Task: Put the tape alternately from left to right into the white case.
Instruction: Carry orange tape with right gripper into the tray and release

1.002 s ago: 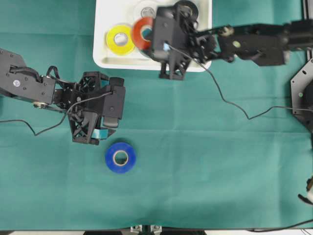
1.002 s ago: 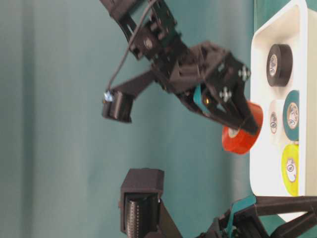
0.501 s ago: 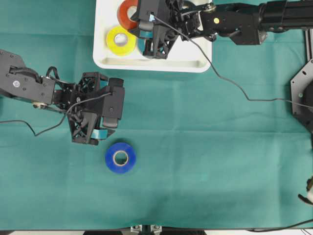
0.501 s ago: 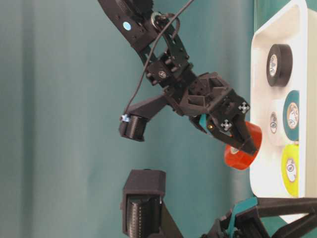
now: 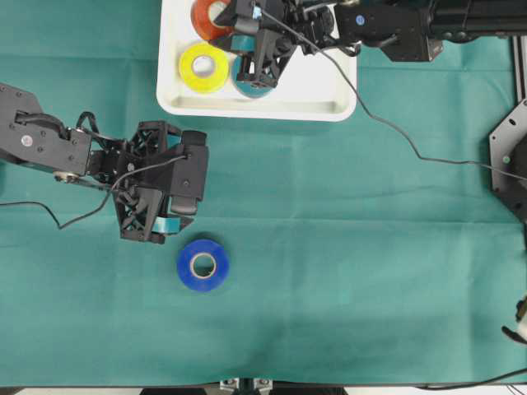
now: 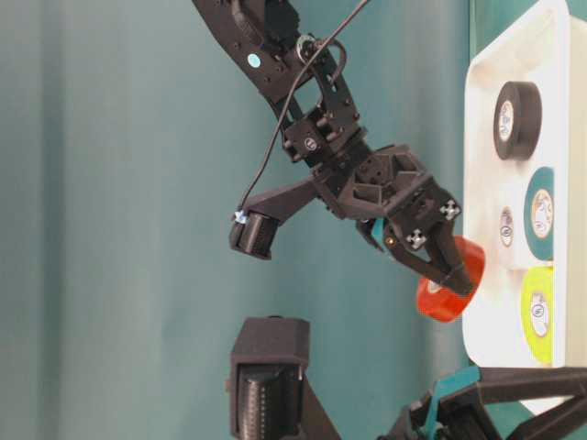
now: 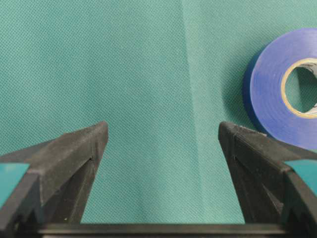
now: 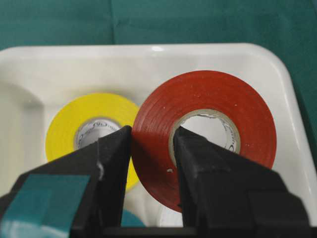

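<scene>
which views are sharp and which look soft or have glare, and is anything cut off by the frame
Right wrist view: the red tape is crisp, the gripper fingers near the lens look soft, and a small glare spot sits on the white case rim. Left wrist view: the cloth weave is sharp, and the blue tape is cropped at the right edge. Table-level view: slightly soft overall. Overhead view: evenly lit, with the case cropped at the top.

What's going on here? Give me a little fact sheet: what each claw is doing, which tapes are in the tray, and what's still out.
right claw: shut on the red tape, pinching its wall, held over the white case
left claw: open, holding nothing, above the green cloth
tapes lying in the case: yellow tape, teal tape, black tape, white tape
tape outside the case: blue tape, flat on the cloth beside the left claw
</scene>
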Controlling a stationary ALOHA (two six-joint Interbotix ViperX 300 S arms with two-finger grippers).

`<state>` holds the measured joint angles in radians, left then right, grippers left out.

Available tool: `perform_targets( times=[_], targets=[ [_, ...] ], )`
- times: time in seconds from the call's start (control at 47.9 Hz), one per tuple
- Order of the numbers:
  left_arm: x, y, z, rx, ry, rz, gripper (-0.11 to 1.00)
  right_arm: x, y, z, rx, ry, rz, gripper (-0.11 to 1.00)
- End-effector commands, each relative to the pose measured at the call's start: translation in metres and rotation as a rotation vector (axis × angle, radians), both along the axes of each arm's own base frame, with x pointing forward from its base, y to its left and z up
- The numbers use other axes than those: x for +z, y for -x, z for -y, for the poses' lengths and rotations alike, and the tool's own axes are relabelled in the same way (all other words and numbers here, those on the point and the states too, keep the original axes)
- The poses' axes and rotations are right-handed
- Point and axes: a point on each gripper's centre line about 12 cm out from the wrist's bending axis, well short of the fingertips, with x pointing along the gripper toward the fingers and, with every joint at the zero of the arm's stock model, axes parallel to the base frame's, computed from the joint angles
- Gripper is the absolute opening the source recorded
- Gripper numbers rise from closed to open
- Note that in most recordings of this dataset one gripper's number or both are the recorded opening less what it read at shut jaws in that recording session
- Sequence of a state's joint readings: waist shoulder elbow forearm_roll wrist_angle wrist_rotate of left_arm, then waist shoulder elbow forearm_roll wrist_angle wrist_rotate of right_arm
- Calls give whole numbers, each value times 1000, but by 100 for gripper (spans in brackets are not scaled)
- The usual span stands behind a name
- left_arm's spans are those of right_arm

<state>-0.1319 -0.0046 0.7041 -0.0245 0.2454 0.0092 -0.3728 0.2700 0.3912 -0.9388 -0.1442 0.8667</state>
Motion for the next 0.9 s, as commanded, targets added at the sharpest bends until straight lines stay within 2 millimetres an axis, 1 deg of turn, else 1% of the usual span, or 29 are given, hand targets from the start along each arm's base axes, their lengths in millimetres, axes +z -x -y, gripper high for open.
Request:
perform_targets(
  times=[0.0, 0.522, 0.564, 0.71, 0.731, 0.752, 0.835, 0.877],
  targets=[
    [13, -2, 1, -2, 7, 42, 57, 19, -6, 1, 10, 12, 54, 27],
    [12, -2, 1, -2, 6, 39, 57, 22, -8, 2, 25, 37, 59, 28],
    [12, -2, 1, -2, 7, 41, 57, 20, -8, 2, 26, 36, 54, 36],
    [12, -2, 1, -2, 7, 41, 57, 18, -6, 1, 26, 33, 47, 79],
    [12, -2, 1, -2, 7, 41, 57, 18, -6, 1, 26, 34, 49, 82],
    [12, -2, 1, -2, 7, 41, 57, 18, -6, 1, 26, 33, 47, 82],
    [13, -2, 1, -2, 7, 44, 57, 18, -6, 1, 26, 34, 49, 76],
    [13, -3, 2, -3, 7, 44, 57, 18, -5, 1, 26, 33, 47, 76]
  ],
)
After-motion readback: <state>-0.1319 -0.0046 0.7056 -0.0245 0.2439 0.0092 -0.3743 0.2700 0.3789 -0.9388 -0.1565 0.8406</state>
